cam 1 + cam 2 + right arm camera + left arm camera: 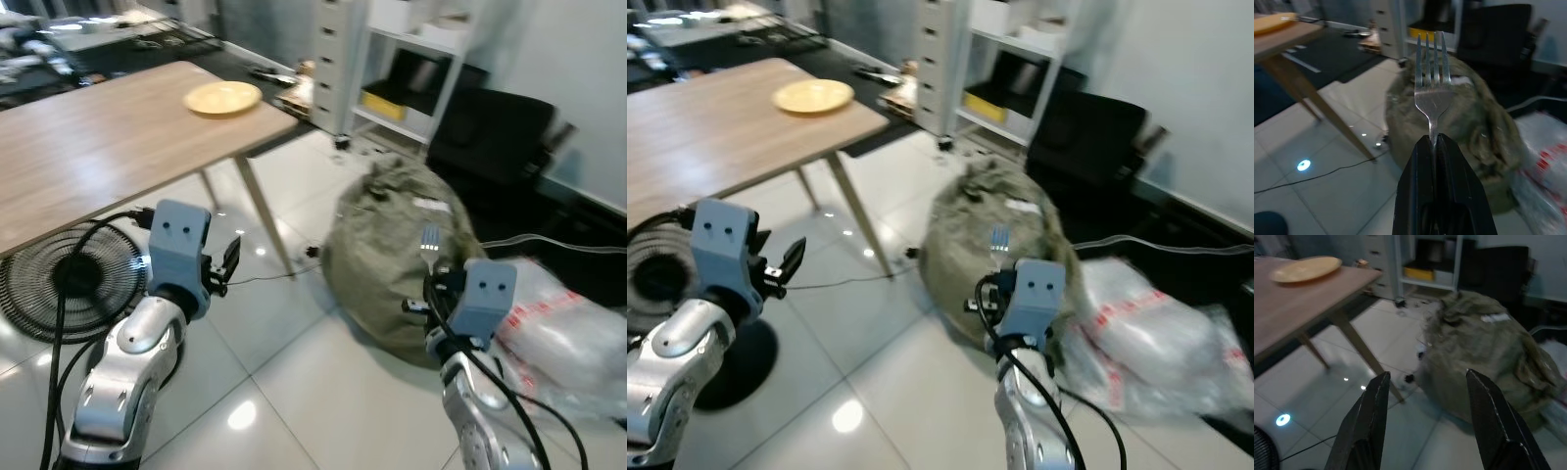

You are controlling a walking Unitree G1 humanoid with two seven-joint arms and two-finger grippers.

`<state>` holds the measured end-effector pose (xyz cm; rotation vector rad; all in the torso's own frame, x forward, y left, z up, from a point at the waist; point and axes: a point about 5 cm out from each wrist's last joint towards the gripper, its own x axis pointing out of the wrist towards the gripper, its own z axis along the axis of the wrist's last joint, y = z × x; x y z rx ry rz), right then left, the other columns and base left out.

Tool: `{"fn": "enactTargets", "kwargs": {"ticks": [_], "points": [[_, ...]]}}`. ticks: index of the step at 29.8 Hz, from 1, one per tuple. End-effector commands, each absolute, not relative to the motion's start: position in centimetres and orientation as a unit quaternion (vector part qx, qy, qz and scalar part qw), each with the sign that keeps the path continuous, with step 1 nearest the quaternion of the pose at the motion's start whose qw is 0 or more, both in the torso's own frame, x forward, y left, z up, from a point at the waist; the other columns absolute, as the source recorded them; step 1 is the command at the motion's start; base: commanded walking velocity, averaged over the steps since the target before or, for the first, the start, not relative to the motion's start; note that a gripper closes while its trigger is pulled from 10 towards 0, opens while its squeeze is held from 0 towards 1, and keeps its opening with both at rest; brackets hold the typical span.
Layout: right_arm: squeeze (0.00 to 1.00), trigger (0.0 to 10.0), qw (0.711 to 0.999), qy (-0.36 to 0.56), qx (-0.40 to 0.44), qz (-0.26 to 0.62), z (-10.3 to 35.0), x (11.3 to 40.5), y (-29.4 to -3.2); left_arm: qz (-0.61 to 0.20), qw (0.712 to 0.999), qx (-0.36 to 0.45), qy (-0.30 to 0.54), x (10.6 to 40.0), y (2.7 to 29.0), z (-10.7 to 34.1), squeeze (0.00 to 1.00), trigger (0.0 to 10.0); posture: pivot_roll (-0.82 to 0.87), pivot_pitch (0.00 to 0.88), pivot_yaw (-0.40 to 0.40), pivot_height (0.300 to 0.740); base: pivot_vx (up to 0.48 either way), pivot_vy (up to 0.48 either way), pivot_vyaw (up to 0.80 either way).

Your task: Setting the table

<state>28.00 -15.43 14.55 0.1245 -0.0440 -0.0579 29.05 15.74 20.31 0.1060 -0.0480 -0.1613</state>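
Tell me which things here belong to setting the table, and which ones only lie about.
For the job:
fork, held in the right claw
yellow plate
wooden table

Only lying about:
green sack
floor fan
plastic bags
white shelf

A silver fork [1432,93] lies about level with its four tines pointing forward, its handle pinched between the closed black fingers of the right gripper [1436,147] — well apart from the round yellow plate [222,97], which lies flat near the far corner of the wooden table [88,147].
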Motion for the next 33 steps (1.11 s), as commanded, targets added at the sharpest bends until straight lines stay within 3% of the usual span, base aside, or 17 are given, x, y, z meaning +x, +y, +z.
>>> {"fn": "enactTargets", "kwargs": {"ticks": [1, 6, 8, 10, 18, 25, 33], "points": [[0.00, 10.0, 0.997, -0.009, 0.068, -0.027, 14.0, 27.9, -15.3, -0.079, 0.995, 0.056, -0.008, 29.0, 16.0, 19.7, 0.00, 10.0, -0.01, 0.000, 0.100, 0.740, 0.000, 0.000, -0.80], [0.00, 10.0, 0.999, 0.037, 0.015, 0.000, 11.6, 27.4, -15.4, -0.076, 0.994, 0.064, 0.045, 28.6, 16.5, 16.5, 0.00, 10.0, -0.01, 0.000, 0.099, 0.740, 0.000, 0.000, -0.80], [0.00, 10.0, 0.995, 0.095, -0.018, 0.033, 8.8, 26.9, -15.6, -0.076, 0.990, 0.064, 0.096, 28.1, 16.9, 13.5, 0.00, 10.0, -0.01, 0.000, 0.095, 0.740, 0.000, 0.000, -0.80], [0.00, 10.0, 0.984, 0.163, -0.050, 0.057, 5.5, 25.9, -16.2, -0.081, 0.980, 0.067, 0.171, 27.1, 17.5, 9.6, 0.00, 10.0, -0.01, 0.000, 0.094, 0.740, 0.000, 0.000, -0.79], [0.00, 10.0, 0.952, 0.287, -0.084, 0.072, -1.0, 22.7, -17.7, -0.066, 0.942, 0.058, 0.324, 23.5, 18.9, 0.6, 0.00, 10.0, -0.02, 0.000, 0.076, 0.740, 0.000, 0.000, -0.78], [0.00, 10.0, 0.946, 0.316, -0.052, 0.050, -2.6, 22.0, -17.8, -0.049, 0.935, 0.052, 0.349, 22.3, 18.7, -2.0, 0.00, 10.0, -0.02, 0.000, 0.061, 0.740, 0.000, 0.000, -0.78], [0.00, 10.0, 0.945, 0.325, -0.040, 0.021, -3.4, 21.8, -18.0, -0.109, 0.932, 0.090, 0.335, 21.9, 17.9, -2.8, 0.00, 10.0, -0.03, 0.000, 0.072, 0.740, 0.000, 0.000, -0.78]]}}
